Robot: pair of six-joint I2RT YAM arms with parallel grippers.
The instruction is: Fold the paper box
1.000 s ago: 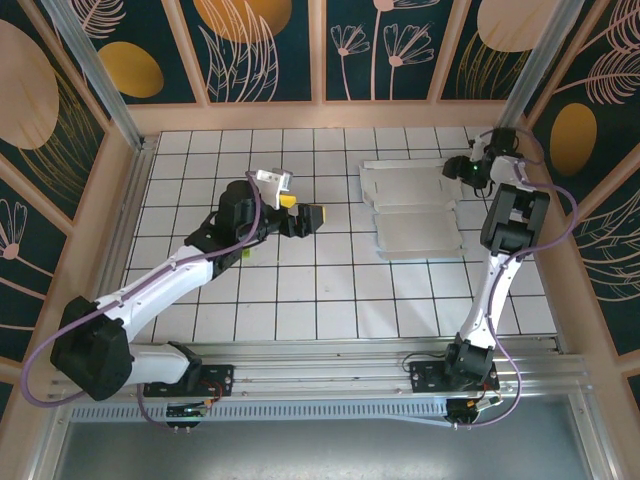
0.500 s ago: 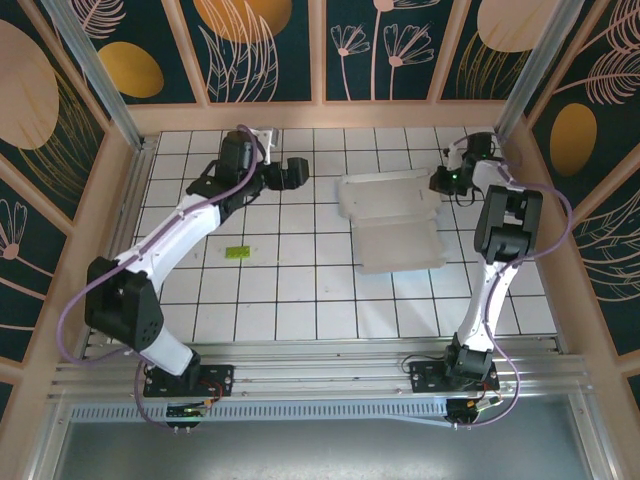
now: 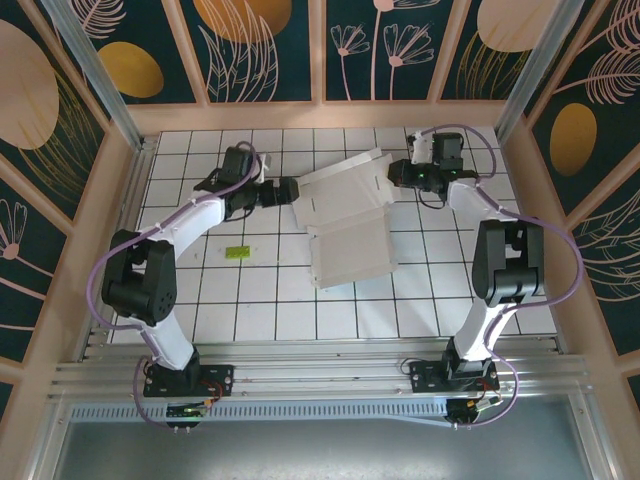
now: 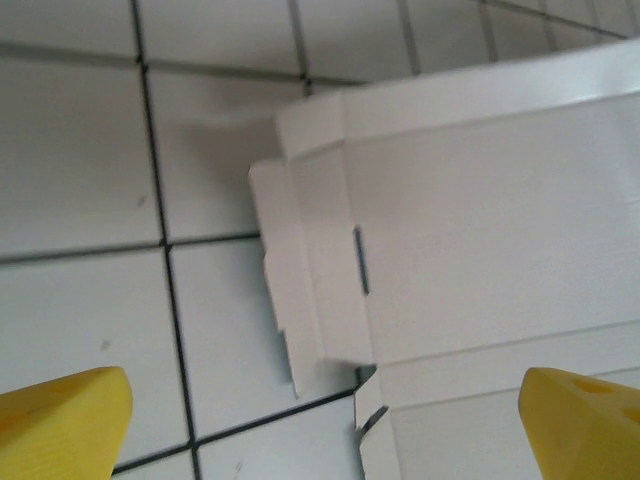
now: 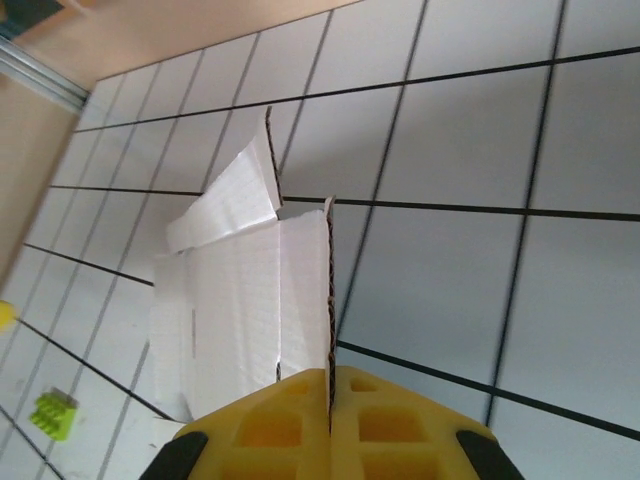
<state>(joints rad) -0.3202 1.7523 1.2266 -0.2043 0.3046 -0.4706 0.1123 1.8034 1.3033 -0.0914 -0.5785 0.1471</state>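
1. Right gripper [image 3: 393, 172]: the fingers are pinched tight on the thin right edge of the paper box [image 3: 345, 220]. A second ago they stood part open beside that edge. In the right wrist view the card edge runs straight into the seam between the yellow pads [image 5: 270, 420].
2. Paper box: a second ago it lay flat at the right rear of the tiled table [image 3: 260, 300]. It is now drawn toward the rear centre and turned askew to the grid lines, white side up. The far panel looks lifted at the held end, and the near panel rests on the tiles.
3. Left gripper [image 3: 290, 188]: the jaws are spread wide. The arm has swung from mid-table to the box's left end. In the left wrist view the end flap sits ahead, between the yellow fingertips [image 4: 60, 420], with no contact yet.
4. Lime-green block [image 3: 237, 253]: it sits on the tiles, left of the box and well apart from it.
5. Judgement: the grasp is made and the box is presented to the left arm. Folding proper has not begun, as no wall stands up. The next move is probably the left gripper closing on the end flap. Risk: the thin card may buckle or slip from the single pinch.
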